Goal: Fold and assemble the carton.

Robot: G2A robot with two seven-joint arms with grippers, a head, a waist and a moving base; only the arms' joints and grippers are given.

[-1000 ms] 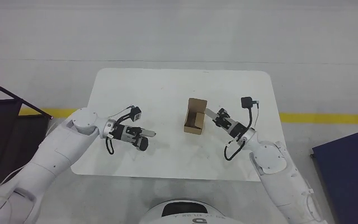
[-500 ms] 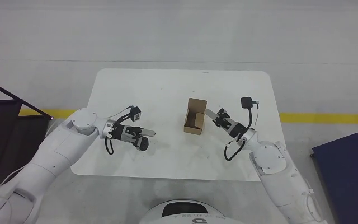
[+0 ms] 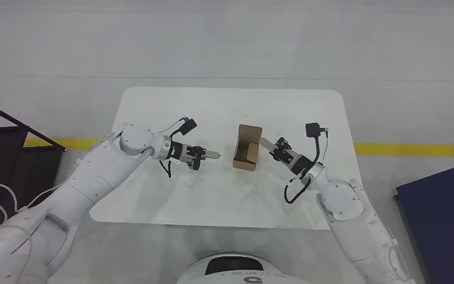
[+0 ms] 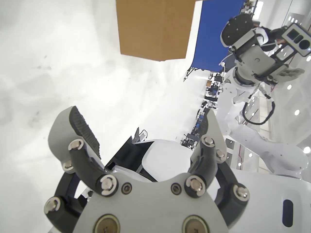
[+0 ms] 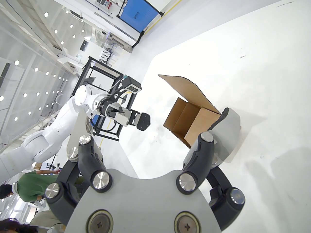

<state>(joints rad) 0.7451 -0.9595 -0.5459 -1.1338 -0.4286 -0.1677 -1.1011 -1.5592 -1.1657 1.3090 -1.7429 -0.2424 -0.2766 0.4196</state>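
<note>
The carton [image 3: 247, 148] stands on the white worktop [image 3: 213, 106], a little right of its middle. It is plain brown cardboard with its top open, so from above we look down into the hollow. One long flap stays unfolded and reaches out from its far edge. In the left wrist view we see a closed, flat side wall facing the left arm, with the flap running off behind it.

The left tool [image 3: 206, 153] hangs over the worktop to the left of the carton and points toward it. It is near the carton, but apart from it. Its two fingers [image 4: 77, 132] are spread wide with nothing between them, as its own wrist view shows plainly.

The right tool [image 3: 273, 145] sits on the carton's right side, and its arm comes in from the near right corner of the worktop. Its fingers are also spread, and it grips nothing. In its own wrist view, one grey fingertip [image 5: 228, 122] lies right at the near right corner of the carton. We cannot tell whether it presses on the cardboard or merely overlaps it.

Beyond the worktop, a yellow line [image 3: 404, 149] runs across the grey floor.
</note>
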